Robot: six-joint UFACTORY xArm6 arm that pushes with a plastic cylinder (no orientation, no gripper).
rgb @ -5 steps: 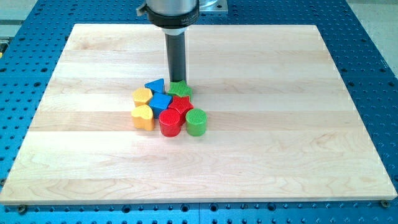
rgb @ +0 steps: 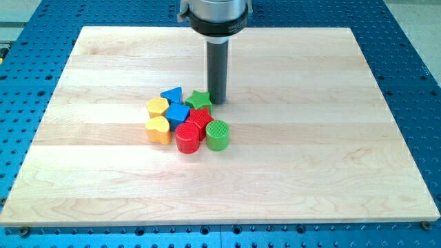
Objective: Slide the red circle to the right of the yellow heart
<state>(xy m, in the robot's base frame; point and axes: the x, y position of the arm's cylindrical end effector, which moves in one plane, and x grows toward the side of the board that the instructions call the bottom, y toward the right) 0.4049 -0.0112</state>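
Observation:
The red circle (rgb: 187,138) stands at the bottom of a tight cluster of blocks in the middle of the wooden board (rgb: 310,158). The yellow heart (rgb: 158,129) sits just left of it, nearly touching. A red star (rgb: 200,118) is right above the red circle, and a green circle (rgb: 218,134) is at its right. My tip (rgb: 218,102) rests on the board just right of the green star (rgb: 199,99), above the cluster's right side, apart from the red circle.
The cluster also holds a blue triangle (rgb: 172,94), a blue block (rgb: 178,112) and a second yellow block (rgb: 157,106). The board lies on a blue perforated table (rgb: 413,41).
My tip has moved to the view's right, from just above the green star to its right side. The blocks have not visibly moved.

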